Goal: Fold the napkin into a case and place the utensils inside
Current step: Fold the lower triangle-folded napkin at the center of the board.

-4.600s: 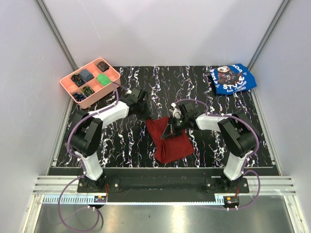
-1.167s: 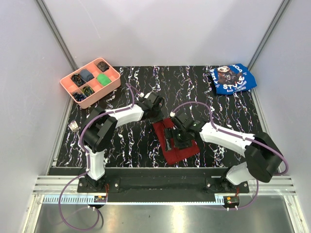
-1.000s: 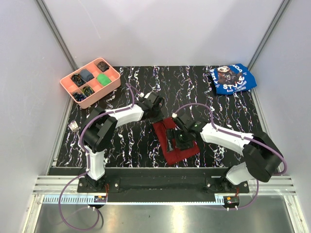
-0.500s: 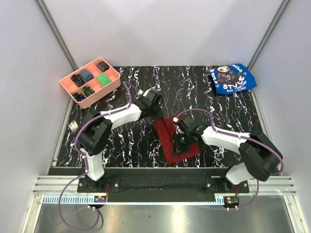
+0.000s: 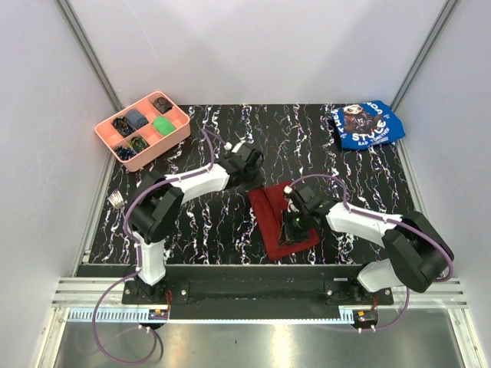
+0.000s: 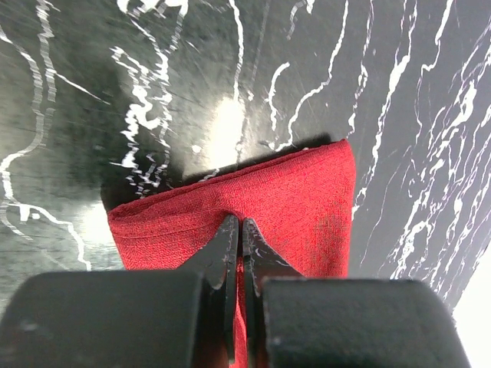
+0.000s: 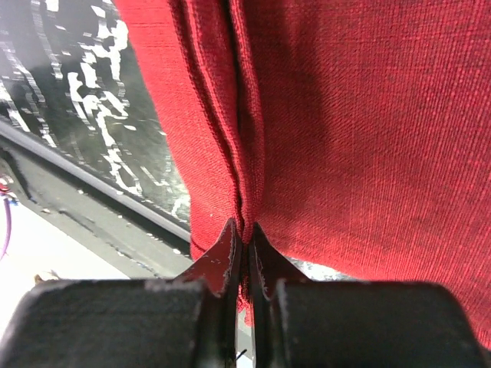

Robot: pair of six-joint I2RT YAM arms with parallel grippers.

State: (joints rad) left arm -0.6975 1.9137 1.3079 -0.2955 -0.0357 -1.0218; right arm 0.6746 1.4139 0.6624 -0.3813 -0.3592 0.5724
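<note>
The dark red napkin (image 5: 285, 218) lies folded as a tilted rectangle on the black marbled table. My left gripper (image 5: 253, 175) is shut on the middle of its far edge; the left wrist view shows the cloth (image 6: 299, 199) pinched between the tips (image 6: 239, 230). My right gripper (image 5: 293, 224) is shut on a fold of the napkin (image 7: 345, 115) near its near edge, the tips (image 7: 242, 234) pinching a ridge of cloth. One utensil, a silver fork (image 5: 116, 200), lies at the table's left edge. Any other utensil is out of view.
A pink compartment tray (image 5: 181, 132) with small items stands at the back left. A blue printed cloth (image 5: 367, 124) lies at the back right. The table's front edge (image 5: 261, 265) runs just below the napkin.
Both grippers have shifted to the right with the napkin, and it now lies further right and narrower than 4.6 s ago. The right gripper has moved towards the napkin's near end.
</note>
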